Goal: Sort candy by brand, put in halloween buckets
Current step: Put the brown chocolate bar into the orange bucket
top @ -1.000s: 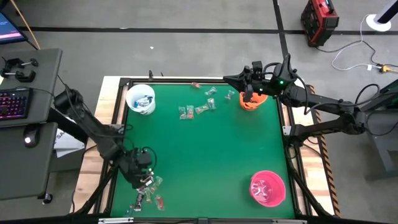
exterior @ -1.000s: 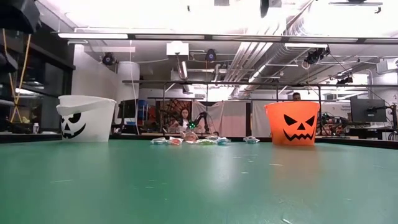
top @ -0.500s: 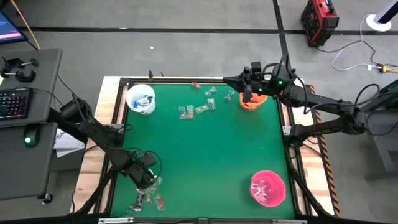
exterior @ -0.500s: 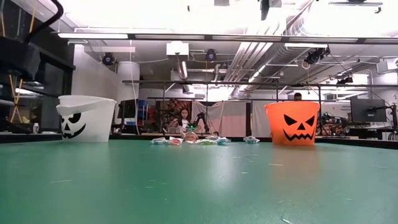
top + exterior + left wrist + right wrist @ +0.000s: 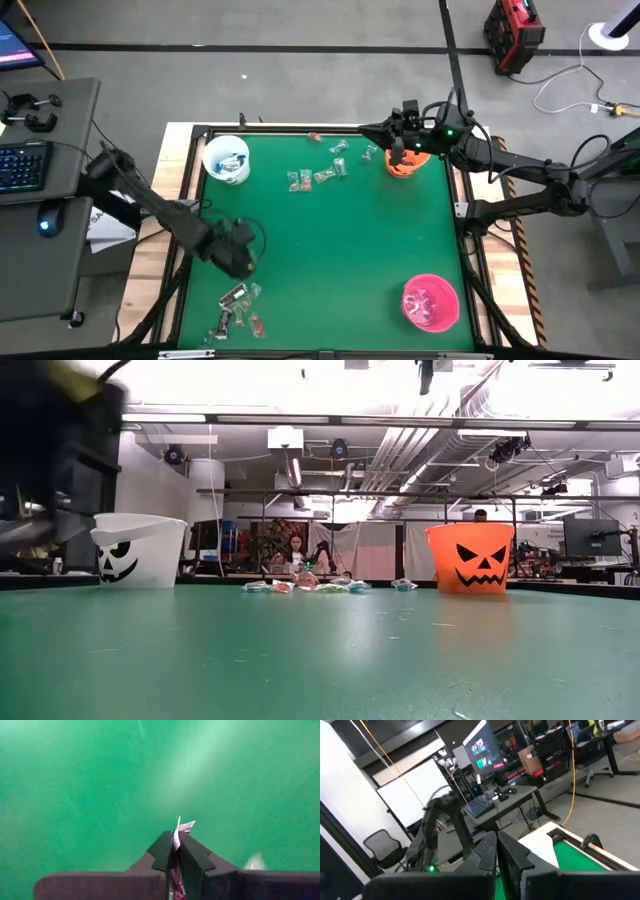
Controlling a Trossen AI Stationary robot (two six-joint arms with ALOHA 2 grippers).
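Overhead, left to right. The left arm reaches in over the table's left edge; the left gripper [image 5: 238, 252] hangs above the green table [image 5: 330, 250] just beyond a small cluster of candy [image 5: 238, 305] lying near the front-left corner. The left wrist view shows what the overhead does not: the two dark fingers [image 5: 162, 851] are pressed together on a thin held sweet [image 5: 178, 832], its white-and-reddish wrapper standing edge-on between them, long axis running along the fingers and its free end poking out past the tips towards the felt. No writing on it can be read.

At the far-left corner stands the white bucket [image 5: 226, 159], with blue-and-white pieces inside; the low view shows a black jack-o'-lantern face on its side [image 5: 137, 550]. A second scatter of sweets [image 5: 320, 170] lies along the far edge between the white bucket and the orange bucket [image 5: 406, 163]; in the low view these appear only as a low row of wrappers [image 5: 305, 586]. Their brands are too small to make out.

The right gripper [image 5: 400, 138] is held over the orange bucket's rim, fingers [image 5: 487, 851] clenched with nothing visible between them in the right wrist view. The orange bucket also bears a black face [image 5: 470, 558].

The pink bucket [image 5: 431, 303] stands at the front-right corner, seen only from overhead.
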